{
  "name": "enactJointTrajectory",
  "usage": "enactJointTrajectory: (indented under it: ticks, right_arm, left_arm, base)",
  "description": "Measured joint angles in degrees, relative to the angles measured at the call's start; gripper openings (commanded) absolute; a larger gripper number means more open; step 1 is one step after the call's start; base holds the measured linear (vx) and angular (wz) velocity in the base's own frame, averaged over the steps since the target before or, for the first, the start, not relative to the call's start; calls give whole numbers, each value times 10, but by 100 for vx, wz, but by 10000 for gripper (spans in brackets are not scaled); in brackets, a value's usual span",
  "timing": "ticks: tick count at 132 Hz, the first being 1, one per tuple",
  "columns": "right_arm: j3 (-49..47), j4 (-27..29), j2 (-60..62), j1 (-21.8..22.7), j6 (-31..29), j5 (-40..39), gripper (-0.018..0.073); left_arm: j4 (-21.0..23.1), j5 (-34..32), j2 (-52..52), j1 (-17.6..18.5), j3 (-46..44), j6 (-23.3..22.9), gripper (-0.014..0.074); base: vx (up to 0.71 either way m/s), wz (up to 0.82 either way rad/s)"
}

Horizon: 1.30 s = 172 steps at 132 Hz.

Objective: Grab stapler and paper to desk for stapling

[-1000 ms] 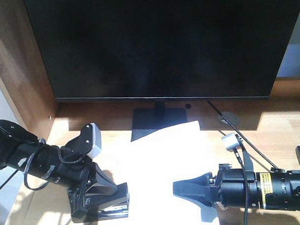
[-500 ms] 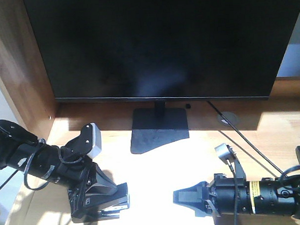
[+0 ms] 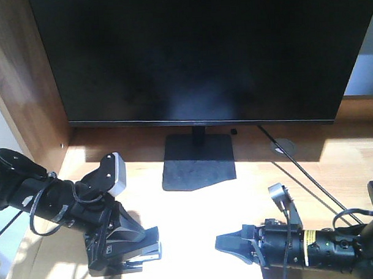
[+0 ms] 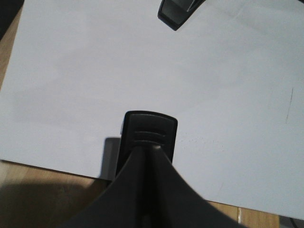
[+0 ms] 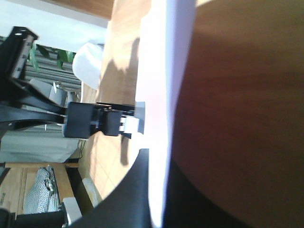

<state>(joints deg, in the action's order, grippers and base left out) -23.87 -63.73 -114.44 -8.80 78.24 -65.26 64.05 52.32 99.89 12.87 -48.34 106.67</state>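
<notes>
Left pincer (image 3: 132,248), by my read, pinches the black stapler (image 4: 149,135) at the near edge of the paper (image 4: 142,71); my right pincer (image 3: 236,243) pinches the sheet's opposite edge, still raised off the counter (image 3: 334,165). Only the stapler looks delivered, so next I'd lay the sheet down. Sunlight washes out the wood-grain counter below a dark monitor (image 3: 196,53).

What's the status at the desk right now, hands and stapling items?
Left hand shut on stapler, at paper's edge. Right hand shut on paper, that side of sheet raised off desk. Monitor stand behind, clear of both.
</notes>
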Motion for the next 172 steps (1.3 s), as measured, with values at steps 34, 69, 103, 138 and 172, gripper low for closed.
enactJointTrajectory:
  ticks: [34,69,103,138,172]
  right_arm:
    - [0,95,-14,-70,-10,-1,-3]
    - [0,133,-14,-77,-20,-4,-3]
    - [0,133,-14,-77,-26,-4,-3]
    - [0,129,-14,-77,-26,-4,-3]
    - [0,124,-14,-77,-26,-4,-3]
  left_arm:
    - [0,0,0,0,0,0,-6]
    - [0,0,0,0,0,0,-6]
    - [0,0,0,0,0,0,-6]
    - [0,0,0,0,0,0,-6]
    - [0,0,0,0,0,0,-6]
  base:
    - [0,0]
    - [0,0]
    - [0,0]
    - [0,0]
    - [0,0]
